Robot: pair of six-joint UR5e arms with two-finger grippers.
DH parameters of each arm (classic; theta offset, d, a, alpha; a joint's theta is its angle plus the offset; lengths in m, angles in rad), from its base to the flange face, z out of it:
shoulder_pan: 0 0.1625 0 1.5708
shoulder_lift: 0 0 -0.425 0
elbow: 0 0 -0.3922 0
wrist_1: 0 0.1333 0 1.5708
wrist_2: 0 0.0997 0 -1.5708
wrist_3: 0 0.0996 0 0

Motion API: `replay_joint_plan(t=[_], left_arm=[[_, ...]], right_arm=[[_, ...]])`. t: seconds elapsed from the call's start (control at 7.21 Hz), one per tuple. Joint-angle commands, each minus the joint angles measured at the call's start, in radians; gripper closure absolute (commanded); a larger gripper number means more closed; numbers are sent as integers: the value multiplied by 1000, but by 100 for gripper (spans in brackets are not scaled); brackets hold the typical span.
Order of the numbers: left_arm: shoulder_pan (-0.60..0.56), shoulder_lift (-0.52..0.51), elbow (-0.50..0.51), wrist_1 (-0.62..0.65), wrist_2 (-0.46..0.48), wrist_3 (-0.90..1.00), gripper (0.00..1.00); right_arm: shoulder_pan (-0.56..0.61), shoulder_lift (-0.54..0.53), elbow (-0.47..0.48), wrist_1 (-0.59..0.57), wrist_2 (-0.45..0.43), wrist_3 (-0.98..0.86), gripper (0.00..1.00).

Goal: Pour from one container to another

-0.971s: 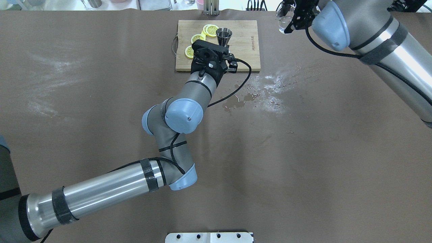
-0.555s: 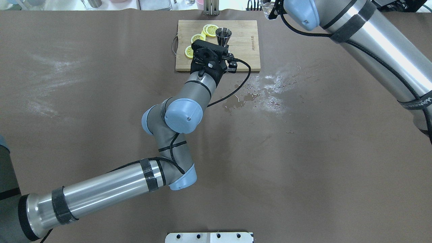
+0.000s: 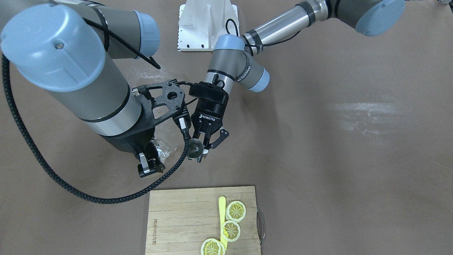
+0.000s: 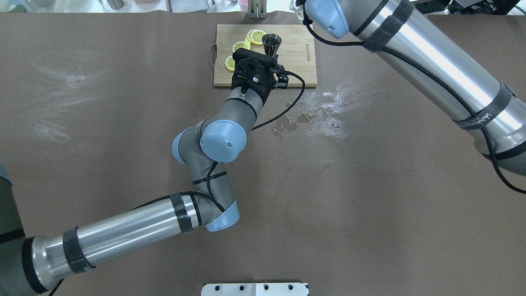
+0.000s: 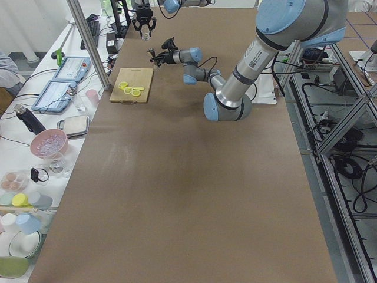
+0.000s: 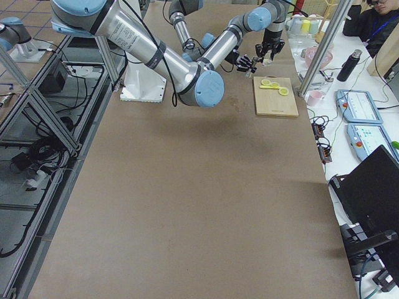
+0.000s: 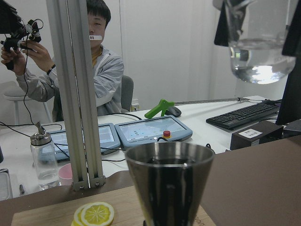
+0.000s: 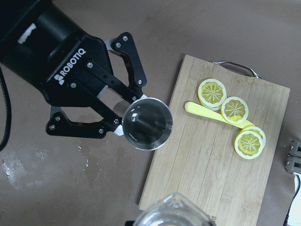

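- Currently the left pincer [image 8: 128, 115] is clamped on the jigger [image 8: 147, 123], which is upright at frame centre in the right wrist view, over the left edge of the cutting board [image 8: 202, 160].
- The right pincer [image 7: 259, 28] grips the glass cup [image 7: 262, 61] at the upper right of the left wrist view, higher than the jigger rim and apart from it. The cup holds clear liquid.
- Lemon slices [image 8: 233, 108] lie on the board.

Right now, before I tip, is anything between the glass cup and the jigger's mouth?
Nothing visible. The glass cup, held in the right gripper, hangs above and to one side of the jigger, which the left gripper holds upright. Only open air lies between them.
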Motion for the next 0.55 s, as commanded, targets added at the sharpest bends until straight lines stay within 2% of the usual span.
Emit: replay_joint_plan(t=[0.0, 0.42], left_arm=[[0, 3, 0, 0, 0, 0, 100], [0, 3, 0, -2, 0, 0, 100]], right_arm=[[-10, 50, -51, -40, -25, -34, 100], [-41, 85, -71, -111, -88, -39, 100]])
